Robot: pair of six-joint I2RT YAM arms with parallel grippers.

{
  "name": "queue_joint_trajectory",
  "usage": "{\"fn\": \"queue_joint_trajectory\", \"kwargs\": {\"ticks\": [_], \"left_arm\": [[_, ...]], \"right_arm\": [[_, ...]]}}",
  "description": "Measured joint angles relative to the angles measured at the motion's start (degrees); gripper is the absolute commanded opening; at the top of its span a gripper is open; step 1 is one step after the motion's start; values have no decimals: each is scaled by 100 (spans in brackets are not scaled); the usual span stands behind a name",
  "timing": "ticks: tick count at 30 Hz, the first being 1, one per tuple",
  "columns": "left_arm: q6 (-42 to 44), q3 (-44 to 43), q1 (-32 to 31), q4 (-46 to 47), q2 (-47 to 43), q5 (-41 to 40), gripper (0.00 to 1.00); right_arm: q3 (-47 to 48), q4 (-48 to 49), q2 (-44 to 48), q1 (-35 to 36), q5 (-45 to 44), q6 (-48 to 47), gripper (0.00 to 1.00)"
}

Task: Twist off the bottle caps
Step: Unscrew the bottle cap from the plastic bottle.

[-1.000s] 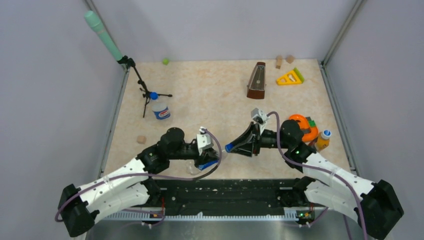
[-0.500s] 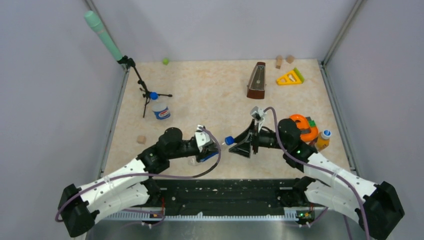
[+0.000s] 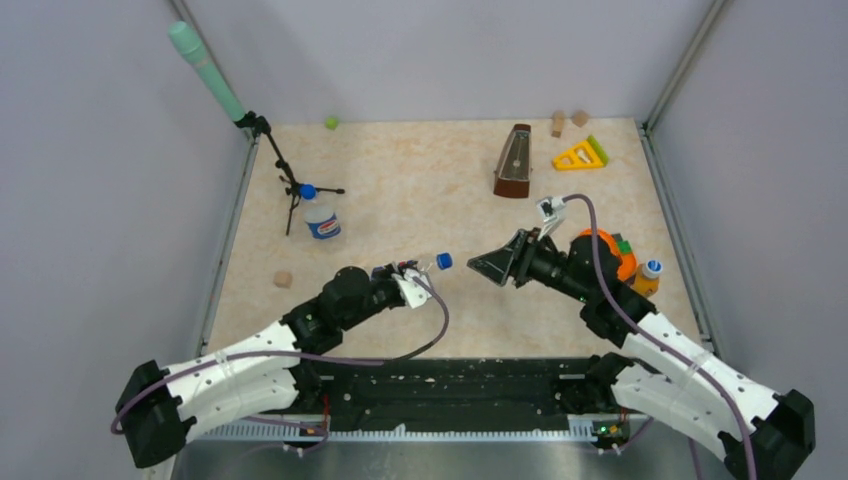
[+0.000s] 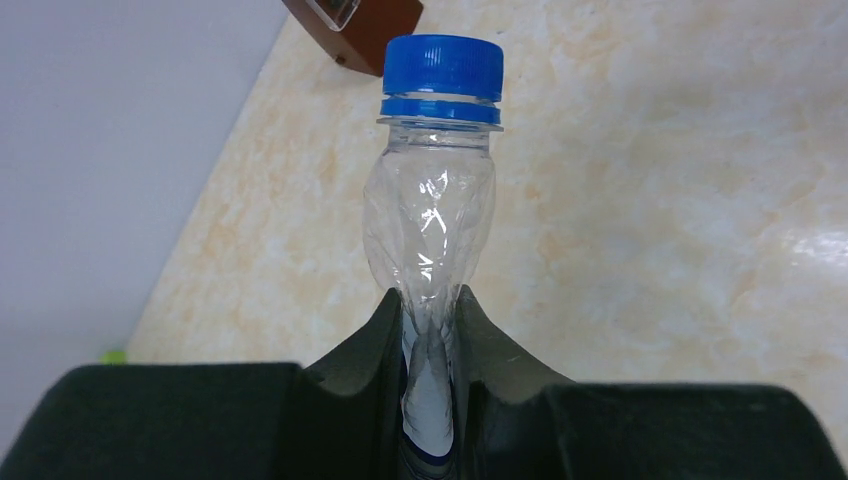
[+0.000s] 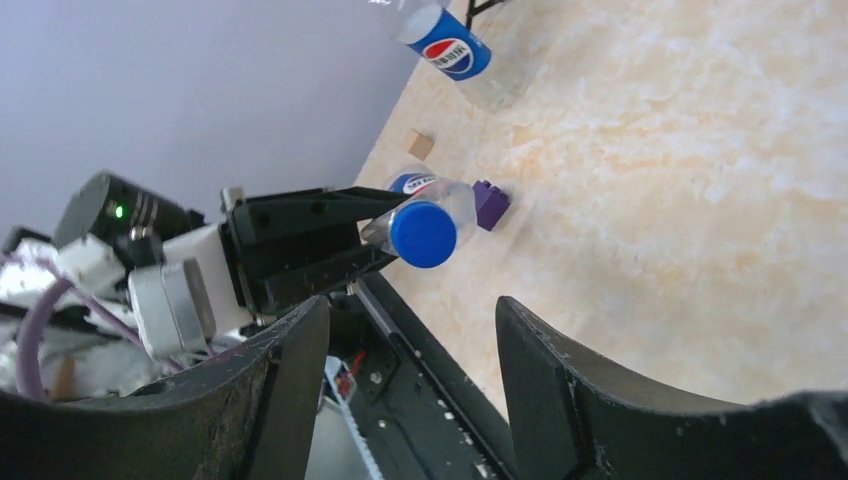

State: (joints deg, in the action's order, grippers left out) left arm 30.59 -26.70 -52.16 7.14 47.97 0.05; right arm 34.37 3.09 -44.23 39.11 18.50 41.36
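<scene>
So the left gripper (image 4: pixel 428 300) has its 2 fingers pressed tight on the body of a clear bottle (image 4: pixel 428 200), hard enough that the plastic is pinched in at the waist. Makes sense to me. A thin empty bottle would just spin unless it's really clamped, and something has to resist the twist.

The bottle looks lifted off the table (image 3: pixel 420 170), lying roughly sideways. Its blue cap (image 4: pixel 442 65) sticks out well past the fingers and points at the other arm, which leaves the whole cap free to grab.

The right gripper (image 5: pixel 410 310) faces that cap pretty much head-on. Its fingers are spread with nothing between them, and there's a clear gap to the cap. In its wrist view the cap sits a bit above the space between the fingers, so I'd guess it needs to line up before closing. The cap looks seated on the neck with the ring under it, but I can't tell if it's loosened at all.

The other 2 caps look untouched:
- a dark blue cap (image 3: pixel 307 190) on the soda bottle (image 3: pixel 322 220) by the mic stand (image 3: pixel 285 170)
- a pale cap (image 3: pixel 652 267) on the orange bottle (image 3: pixel 645 288) at the right edge

Both of those bottles are upright. There's also a purple block (image 5: pixel 490 203) on the table near the held bottle, not part of this.
</scene>
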Motion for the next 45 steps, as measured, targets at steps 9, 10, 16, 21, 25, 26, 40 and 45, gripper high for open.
{"fn": "queue_joint_trajectory", "kwargs": {"ticks": [9,10,16,21,25,26,40,45], "left_arm": [[1655,807,-789,1473,133,-785,0],[1797,807,-892,1622,225,-887,0],[2509,807,-1209,2531,804,-1355,0],[2813,807,-1279,2994,1163,-1648,0],[2953,807,-1316,3276,1185,-1829,0],[2970,807,-1322,3362,1185,-1864,0],[2865,470,-1335,3141,1255,-1799,0],[2861,420,-1338,2868,1255,-1770,0]], "right_arm": [[-944,752,-179,2,-426,1906,58],[-920,743,-247,2,-424,1987,58],[-833,863,-426,2,-345,2321,49],[-833,1104,-426,2,-271,2564,49],[-848,1344,-426,2,-192,2734,49],[-850,1412,-426,2,-179,2774,49],[-977,1878,-516,0,-87,2986,39],[-1185,2006,-483,0,-155,3071,42]]}}
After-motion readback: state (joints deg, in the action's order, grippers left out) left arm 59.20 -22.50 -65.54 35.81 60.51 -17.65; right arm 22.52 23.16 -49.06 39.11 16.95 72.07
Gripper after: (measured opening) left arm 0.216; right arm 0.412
